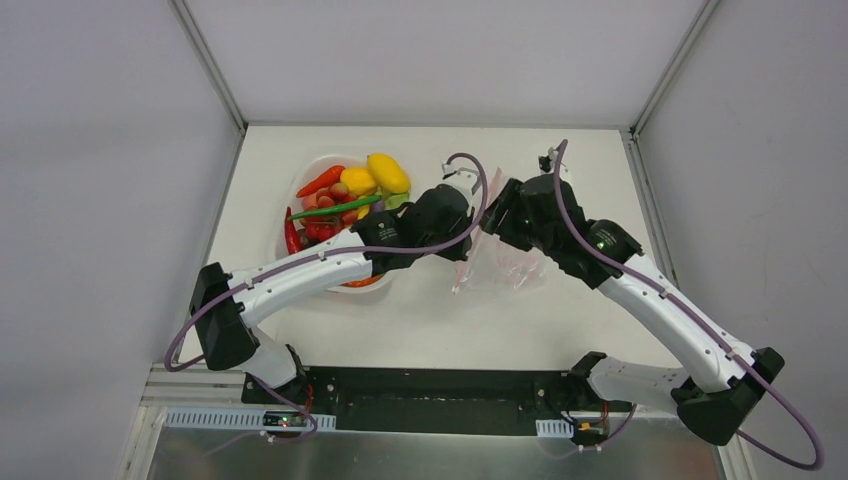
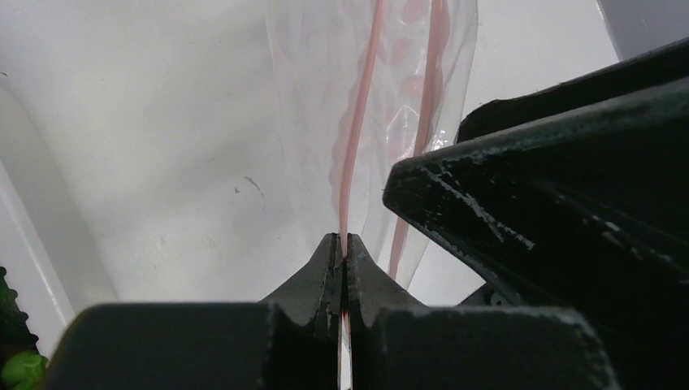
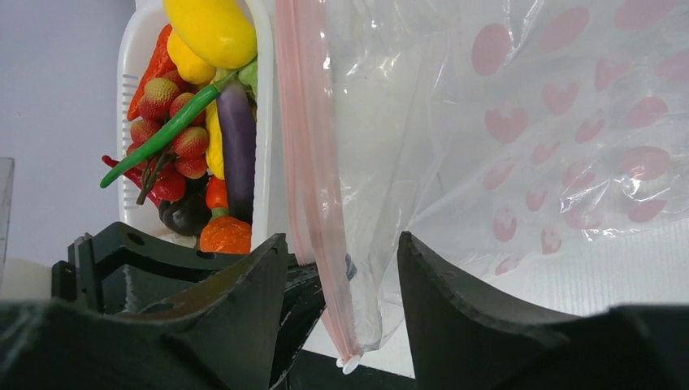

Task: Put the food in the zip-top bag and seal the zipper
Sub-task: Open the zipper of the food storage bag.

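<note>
The clear zip-top bag (image 1: 505, 265) with pink heart prints hangs lifted between my two grippers at the table's middle. My left gripper (image 2: 344, 244) is shut on one pink zipper (image 2: 357, 122) strip; the other strip (image 2: 426, 81) hangs apart from it. My right gripper (image 3: 341, 252) is open, and the zipper's end (image 3: 329, 268) hangs between its fingers without being pinched. In the top view the left gripper (image 1: 472, 200) and right gripper (image 1: 500, 215) almost touch. The food (image 1: 345, 195), peppers, carrot, lemons, lychees and an eggplant (image 3: 237, 138), lies in the tub. I see no food in the bag (image 3: 528, 122).
The white tub (image 1: 300, 182) sits left of the bag, under my left forearm; its rim (image 3: 264, 122) is just beside the zipper. White walls enclose the table on three sides. The arm bases are at the near edge.
</note>
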Robot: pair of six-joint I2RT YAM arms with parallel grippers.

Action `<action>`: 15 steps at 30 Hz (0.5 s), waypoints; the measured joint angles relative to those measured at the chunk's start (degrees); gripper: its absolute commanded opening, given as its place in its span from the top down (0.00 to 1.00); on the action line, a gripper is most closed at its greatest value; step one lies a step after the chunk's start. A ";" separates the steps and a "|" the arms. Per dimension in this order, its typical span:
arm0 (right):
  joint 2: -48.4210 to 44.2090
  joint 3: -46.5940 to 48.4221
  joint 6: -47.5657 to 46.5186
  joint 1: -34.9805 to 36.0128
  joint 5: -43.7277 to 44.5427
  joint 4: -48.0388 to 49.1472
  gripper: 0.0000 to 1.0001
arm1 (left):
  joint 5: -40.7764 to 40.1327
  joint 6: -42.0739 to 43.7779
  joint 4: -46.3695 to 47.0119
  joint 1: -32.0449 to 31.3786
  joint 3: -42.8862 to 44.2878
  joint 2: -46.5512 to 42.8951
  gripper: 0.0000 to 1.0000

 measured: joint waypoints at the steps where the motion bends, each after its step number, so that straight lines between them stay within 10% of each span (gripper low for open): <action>1: 0.13 0.13 0.02 0.17 0.26 -0.02 0.46 | -0.17 0.04 0.04 -0.15 0.02 0.02 1.00; 15: 3.08 1.14 -0.70 1.60 6.27 -1.73 0.61 | -1.62 0.66 0.46 -1.05 0.02 0.02 1.00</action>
